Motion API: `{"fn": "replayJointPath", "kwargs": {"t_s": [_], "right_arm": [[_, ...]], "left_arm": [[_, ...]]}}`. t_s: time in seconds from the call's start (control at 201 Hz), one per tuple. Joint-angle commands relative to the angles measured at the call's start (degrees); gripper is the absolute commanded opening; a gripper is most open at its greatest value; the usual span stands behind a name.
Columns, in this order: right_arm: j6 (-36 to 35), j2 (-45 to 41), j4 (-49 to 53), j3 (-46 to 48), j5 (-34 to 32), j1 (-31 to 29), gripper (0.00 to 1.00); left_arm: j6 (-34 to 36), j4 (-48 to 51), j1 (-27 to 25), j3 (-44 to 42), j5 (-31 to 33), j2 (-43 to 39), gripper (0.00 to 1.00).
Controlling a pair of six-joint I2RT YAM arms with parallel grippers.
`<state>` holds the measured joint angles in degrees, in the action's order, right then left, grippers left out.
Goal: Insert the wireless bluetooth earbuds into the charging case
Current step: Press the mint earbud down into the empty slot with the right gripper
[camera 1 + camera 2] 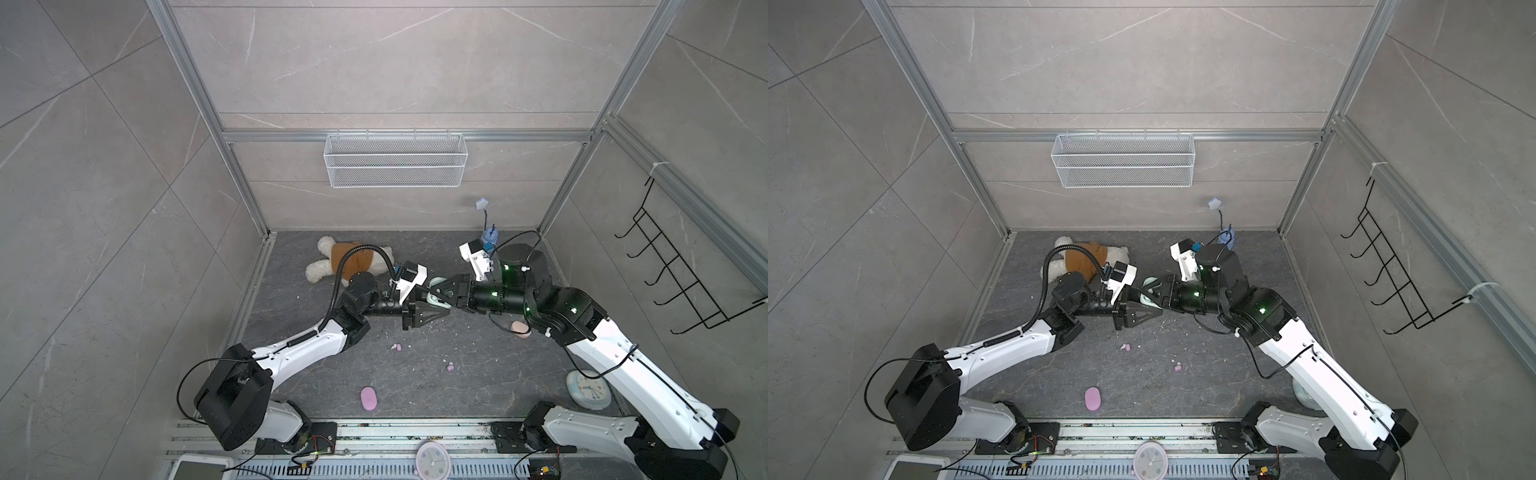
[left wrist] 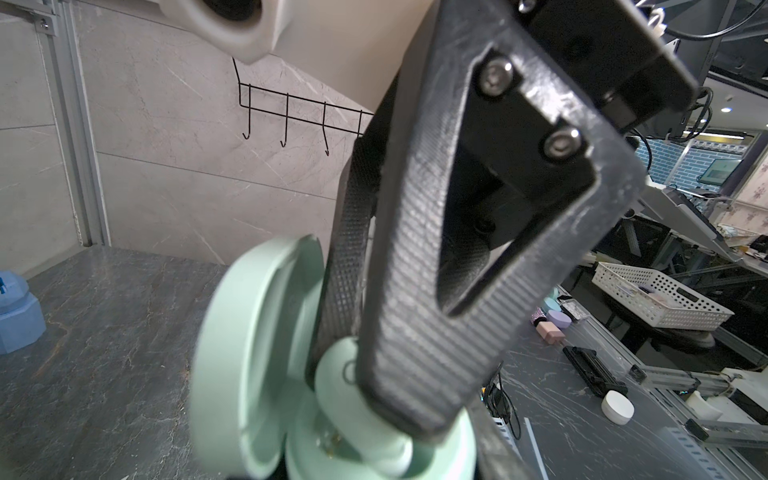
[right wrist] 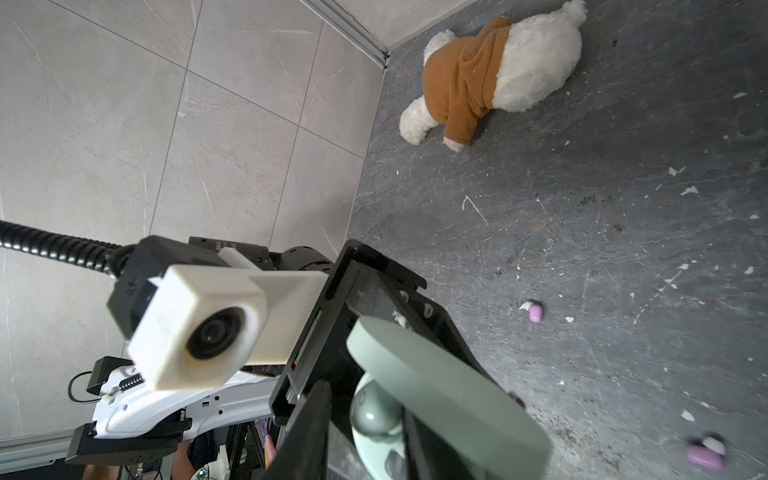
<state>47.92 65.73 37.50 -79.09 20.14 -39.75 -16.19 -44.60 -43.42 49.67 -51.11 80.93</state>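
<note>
Hovering near the plush bear (image 1: 332,266), left gripper (image 1: 446,308) clamps the open mint charging case (image 2: 249,353). Right gripper (image 1: 435,289) meets the mint earbud (image 2: 353,399) at its socket, grip unclear. Tiny, light, slick, I'd say: pinch its rounded body gently.

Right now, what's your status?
Left gripper shut on open mint case. Right gripper around mint earbud at case, grip unclear. Two lilac earbuds loose on table.

Plush bear (image 1: 358,262) in brown jacket lies on the tabletop (image 1: 457,374); white wire basket (image 1: 395,160) hangs on the wall behind
</note>
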Motion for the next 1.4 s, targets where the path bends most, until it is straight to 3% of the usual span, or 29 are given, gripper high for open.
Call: {"fn": "replayJointPath", "kwargs": {"t_s": [0.0, 0.398, 1.399], "right_arm": [[-1.22, -0.52, 3.53, -1.16, -1.81, -0.07, 0.35], [-2.22, -0.27, 7.22, -3.27, -2.83, -0.06, 0.46], [-4.61, 3.18, 7.5, -7.9, -0.28, -0.74, 0.46]], "left_arm": [[1.76, -3.29, -0.09, 1.98, -0.15, -2.68, 0.25], [1.85, -3.28, -0.15, 1.66, -0.04, -2.9, 0.25], [2.66, -1.63, -0.28, 2.06, -0.21, -2.7, 0.25]]}}
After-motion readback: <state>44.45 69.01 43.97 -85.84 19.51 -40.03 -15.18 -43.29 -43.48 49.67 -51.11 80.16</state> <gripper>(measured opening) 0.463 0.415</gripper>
